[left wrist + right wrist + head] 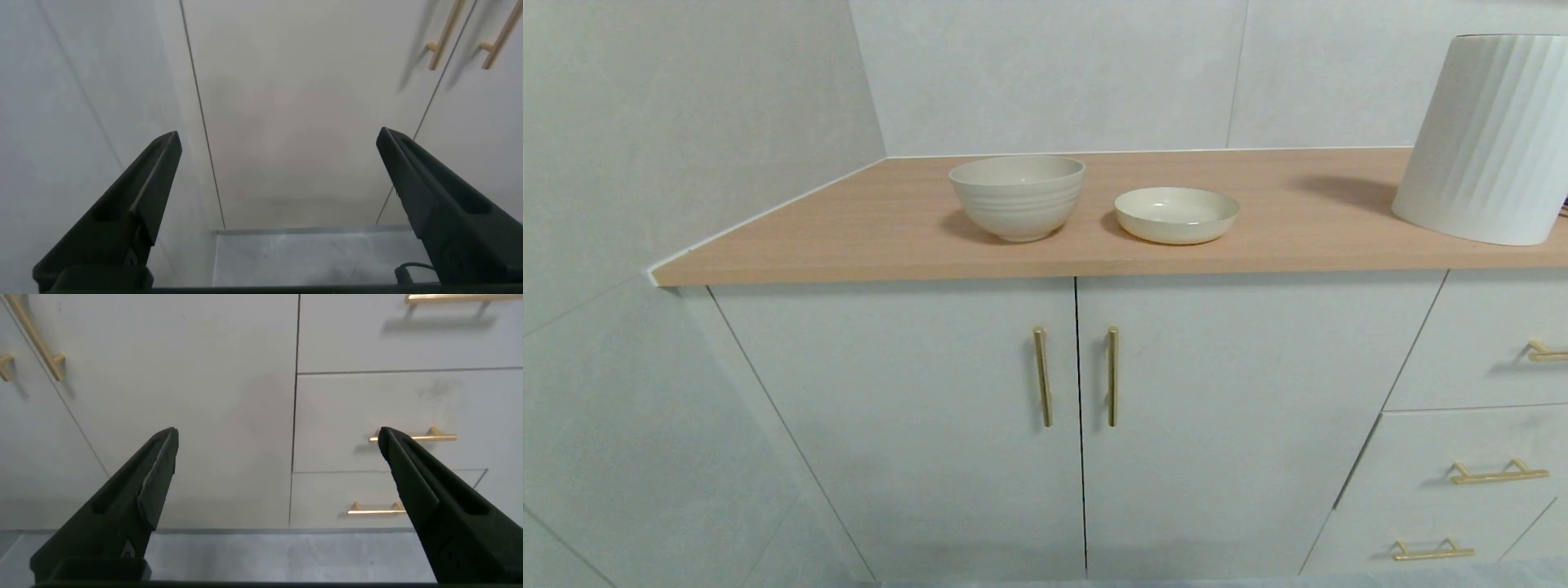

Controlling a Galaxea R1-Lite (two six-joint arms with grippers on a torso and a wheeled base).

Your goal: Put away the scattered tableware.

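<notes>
Pale tiled walls point(686, 122) meet at a corner behind a wooden countertop point(1298, 245), which tops white cabinet doors point(907, 425) with two upright gold handles point(1043, 376) and a stack of drawers point(1462, 474) with gold bar pulls. A tall white ribbed container point(1490, 139) stands at the counter's right end, well apart from the tableware. The left gripper point(278, 137) hangs low before the left cabinet door close to the side wall, jaws spread wide and holding nothing; the grey floor point(302, 253) lies just beneath it. The right gripper point(278, 434) faces the seam between door and drawers, likewise spread and holding nothing. Up on the countertop, well above both grippers, sit a ribbed beige bowl point(1018, 198) and a shallow cream dish point(1176, 214), near each other but apart, bowl on the left gripper's side. Both are round and upright, mouths up, rims level, and the pair lines up along the counter's front edge
</notes>
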